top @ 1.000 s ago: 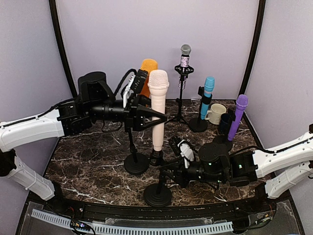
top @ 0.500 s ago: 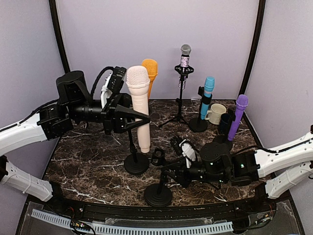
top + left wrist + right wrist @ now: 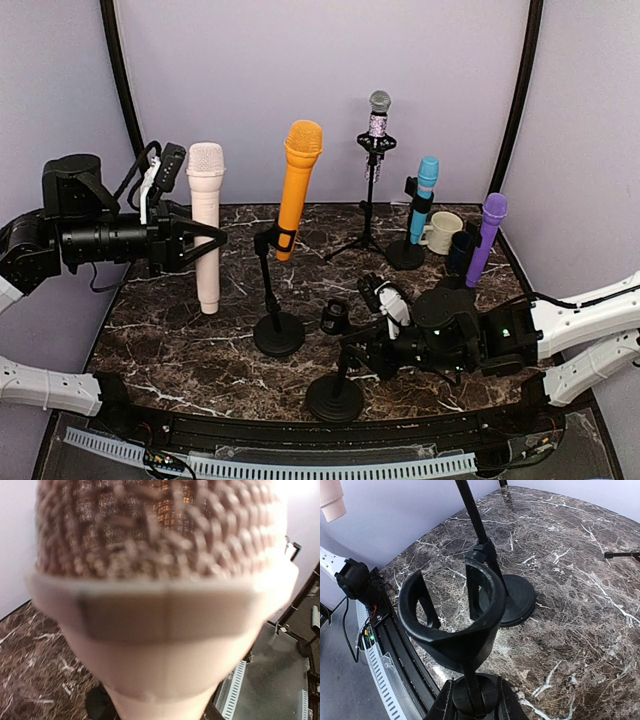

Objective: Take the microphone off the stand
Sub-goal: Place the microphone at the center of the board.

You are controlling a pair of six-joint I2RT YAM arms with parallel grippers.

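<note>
The pale pink microphone (image 3: 206, 235) stands upright in the air at the left, clear of its stand. My left gripper (image 3: 200, 240) is shut on its body. In the left wrist view the microphone's mesh head (image 3: 160, 555) fills the frame and hides the fingers. The empty black stand (image 3: 334, 396) is at the front centre, its open clip (image 3: 333, 317) tilted up. My right gripper (image 3: 354, 350) is shut on the stand's stem. In the right wrist view the empty clip (image 3: 451, 615) sits just above my right gripper (image 3: 475, 697), which clamps the stem.
An orange microphone (image 3: 297, 185) stands in a stand (image 3: 279, 333) at the centre. Behind are a small silver microphone on a tripod (image 3: 377, 125), a blue microphone (image 3: 424, 195), a purple microphone (image 3: 486, 235), a cream mug (image 3: 442, 232) and a dark cup (image 3: 462, 250).
My left arm has carried the pink microphone away from the stand's clip, far to the left and a little lower. The right gripper and the stand have shifted slightly right.
</note>
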